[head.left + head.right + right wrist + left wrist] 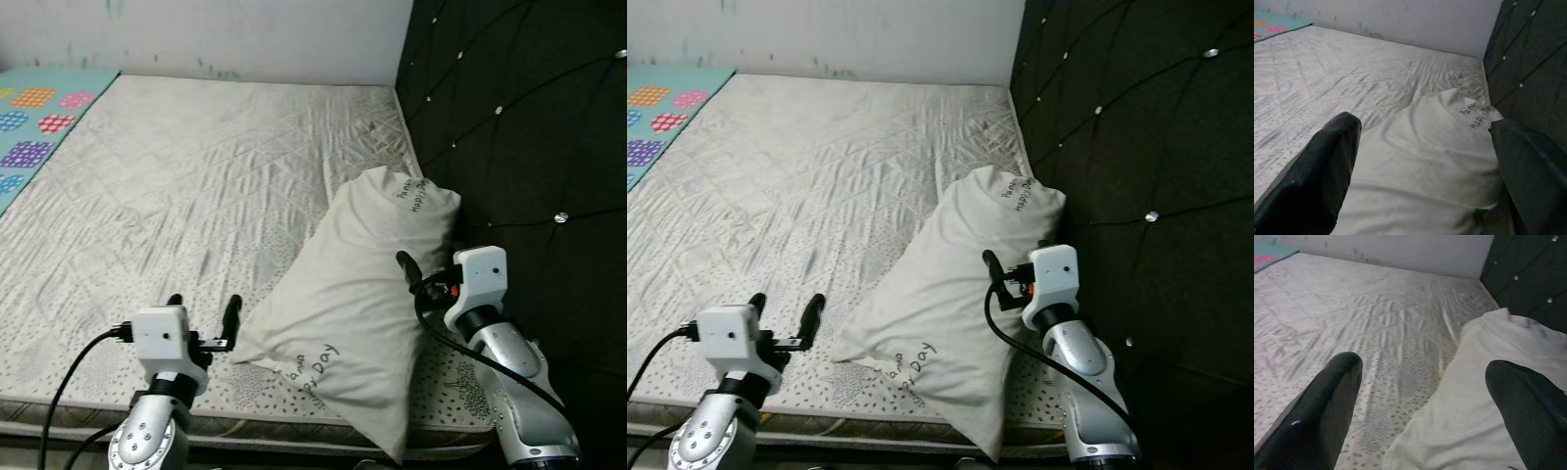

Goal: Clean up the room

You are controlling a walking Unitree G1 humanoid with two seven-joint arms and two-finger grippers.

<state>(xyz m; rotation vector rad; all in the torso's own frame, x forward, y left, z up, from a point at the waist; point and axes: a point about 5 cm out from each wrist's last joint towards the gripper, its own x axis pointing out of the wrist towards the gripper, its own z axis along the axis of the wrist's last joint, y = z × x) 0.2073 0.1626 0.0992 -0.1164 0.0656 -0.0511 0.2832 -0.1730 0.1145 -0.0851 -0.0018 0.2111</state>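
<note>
Bare mattress [196, 186] with one pillow [353, 294] beside the dark headboard [519, 137].
Left gripper [204, 305], fingers apart, is at the mattress's near edge just left of the pillow; right gripper [1004, 269], fingers spread, sits over the pillow's right side.

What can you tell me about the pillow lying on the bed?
The off-white fabric pillow lies slantwise on the pale quilted mattress, its upper end near the black tufted headboard, its lower corner hanging over the mattress's front edge. It looks soft, creased and slumped. Dark printed lettering shows at both ends, one reading "Day". The open right claw is at its right side; the open left claw is by its lower left corner. Contact cannot be told.
</note>
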